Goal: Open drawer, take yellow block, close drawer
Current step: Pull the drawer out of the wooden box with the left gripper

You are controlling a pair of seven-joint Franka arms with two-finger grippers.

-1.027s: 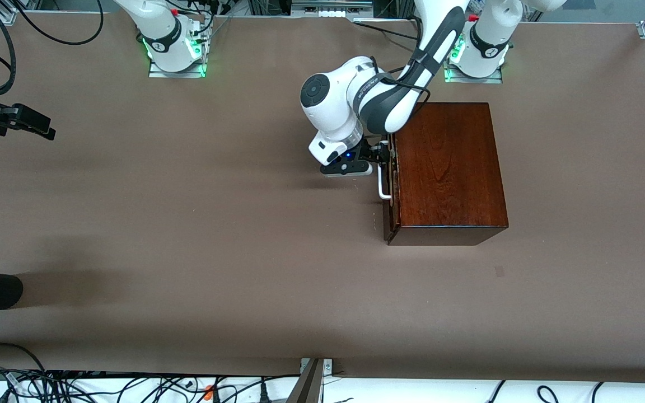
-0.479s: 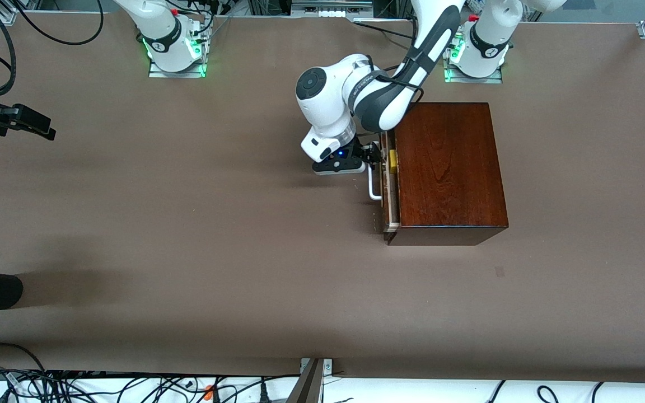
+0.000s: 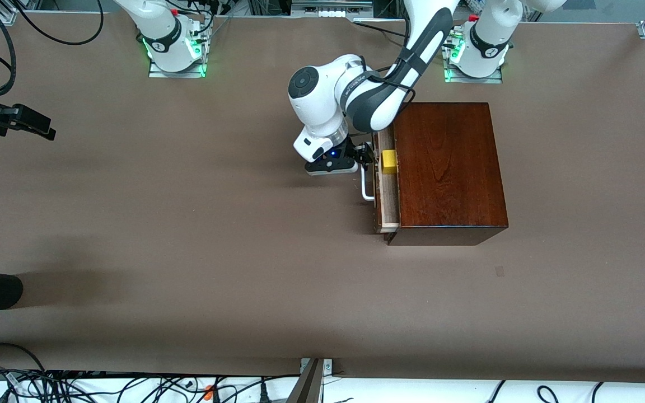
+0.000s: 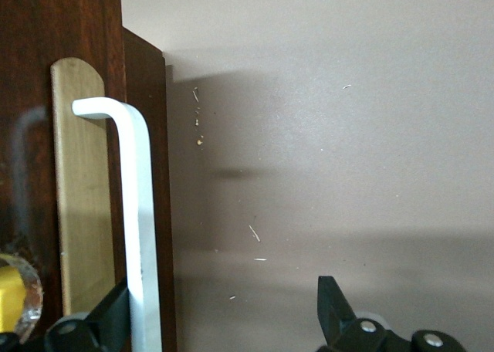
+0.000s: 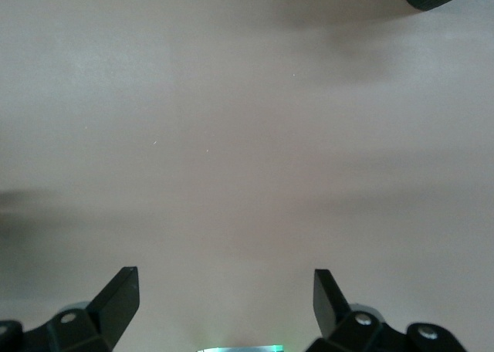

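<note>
Left gripper (image 3: 365, 156) hooked wide-open around white handle (image 4: 139, 213), one finger (image 4: 108, 321) tucked under for pulling. Drawer (image 3: 387, 196) partly out; yellow block (image 3: 388, 161) exposed inside. Right gripper (image 5: 224, 302) spread, waiting over bare table (image 3: 188, 224).

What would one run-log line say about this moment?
left gripper: open, hooked on handle | drawer: partly out | yellow block: inside | right gripper: open, waiting

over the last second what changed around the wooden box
The left gripper, hooked on the white handle with open jaws, pulled the drawer out of the wooden box toward the right arm's end of the table, exposing the yellow block inside. The box stayed put; the right gripper waits open at the table's edge.
</note>
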